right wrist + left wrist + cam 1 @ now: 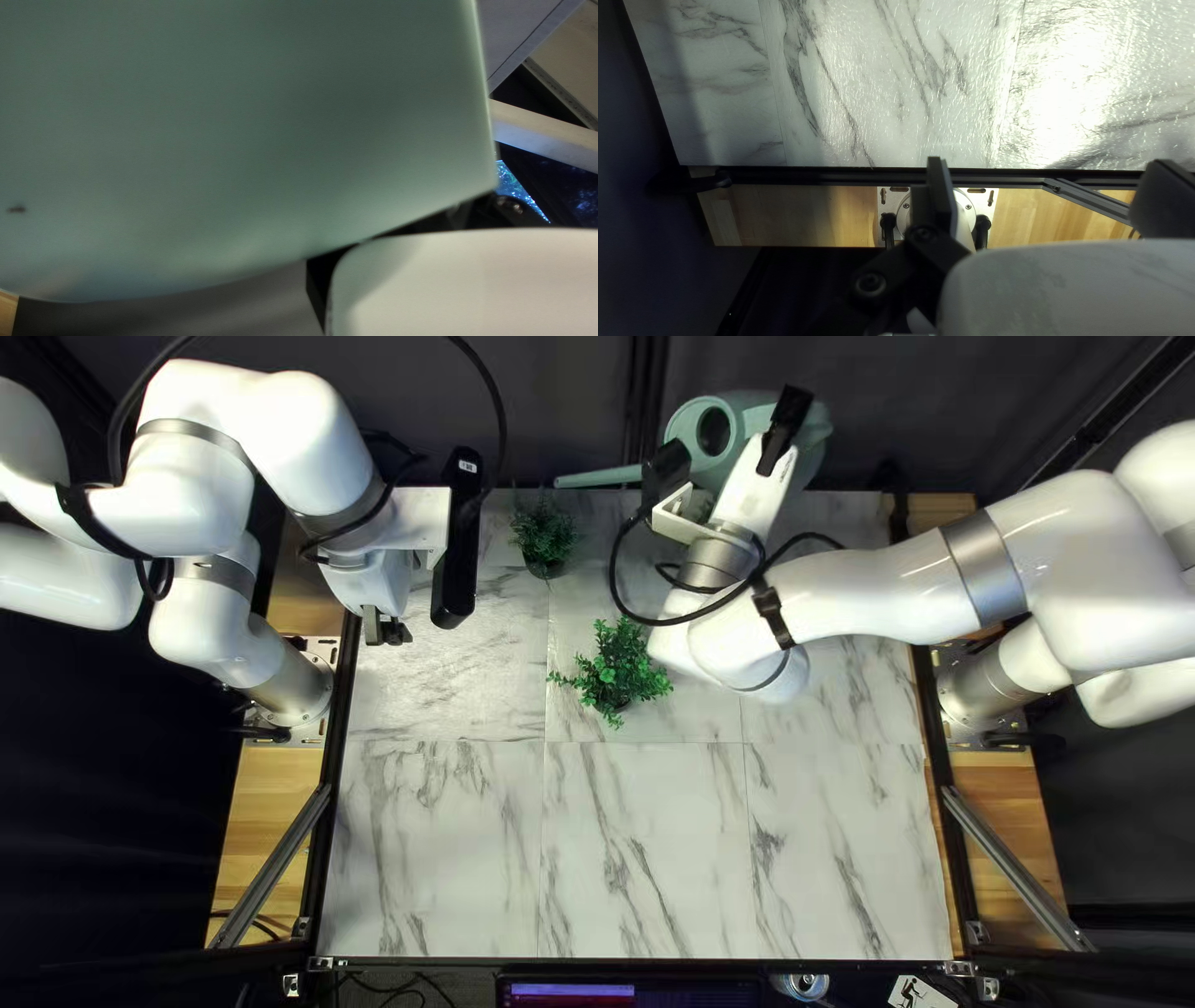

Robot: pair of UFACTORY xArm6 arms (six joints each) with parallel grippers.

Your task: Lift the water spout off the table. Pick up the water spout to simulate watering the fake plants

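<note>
Right pincer [782,431] overlaps the pale green watering can [749,407] at the worktop's [641,846] far edge, its grip impossible to tell. The can's long axis runs nearly crosswise, its spout [598,477] pointing left in the top left view, toward the farther potted plant [543,535]. The can's wall looms directly ahead of the pincer; the left pincer [386,630], well apart from it, stands spread.

Pale green watering can [812,446] at the right claw [787,428], showing a rounded dark opening, its long thin spout [598,477] reaching toward the side of the left claw [386,632]. Between the claws, a compact dark-green plant [544,533] and a brighter, spreading plant [614,666] stand upright on the counter [436,859]
</note>
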